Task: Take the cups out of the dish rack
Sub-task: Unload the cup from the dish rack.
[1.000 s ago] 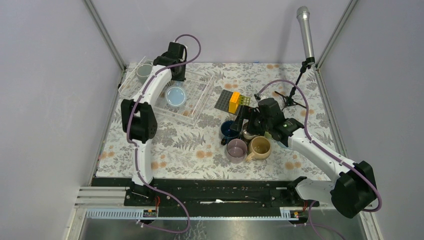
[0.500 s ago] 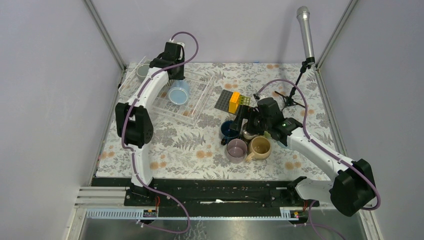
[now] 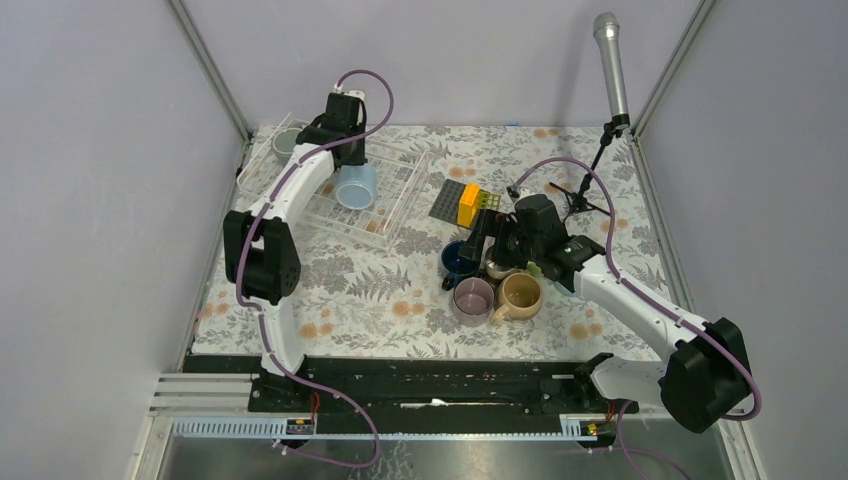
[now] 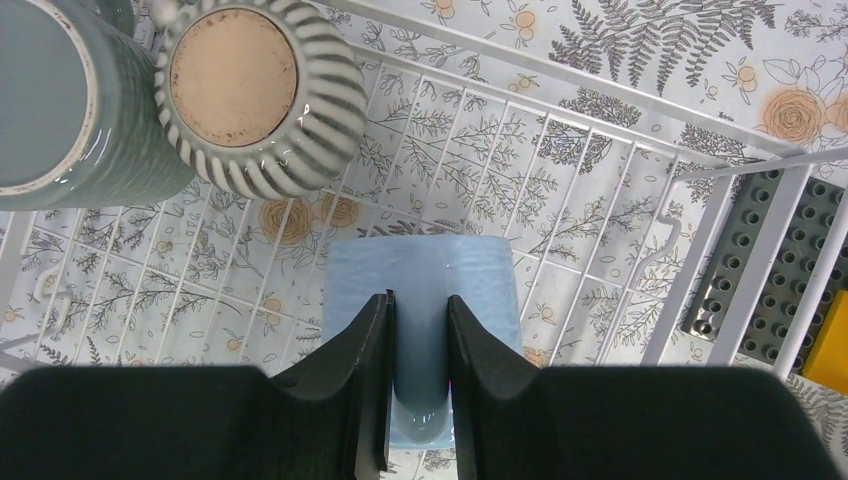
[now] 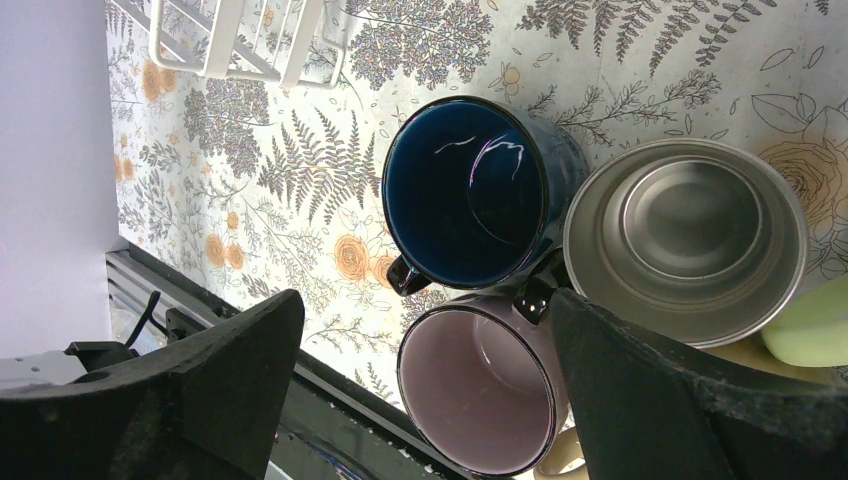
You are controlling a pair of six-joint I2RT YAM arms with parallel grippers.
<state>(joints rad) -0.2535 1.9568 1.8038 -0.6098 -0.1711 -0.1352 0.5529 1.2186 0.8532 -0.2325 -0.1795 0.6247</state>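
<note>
My left gripper (image 4: 418,340) is shut on the handle of the light blue mug (image 4: 420,290), held tilted just above the bars of the clear wire dish rack (image 3: 400,205); the mug also shows in the top view (image 3: 357,184). A ribbed grey-white mug (image 4: 255,90) and a grey mug (image 4: 60,95) stand upside down in the rack. My right gripper (image 5: 425,385) is open above the unloaded mugs on the table: navy (image 5: 470,190), steel (image 5: 685,240), mauve (image 5: 480,390), pale green (image 5: 815,325) and tan (image 3: 520,296).
A dark grey studded plate (image 3: 450,201) with yellow and green blocks (image 3: 470,203) lies right of the rack. A microphone on a stand (image 3: 609,70) rises at the back right. Frame posts stand at the back corners.
The left gripper has lifted the light blue mug from sitting upside down in the rack and tipped it onto its side, moving slightly back. The right arm has hardly moved.
</note>
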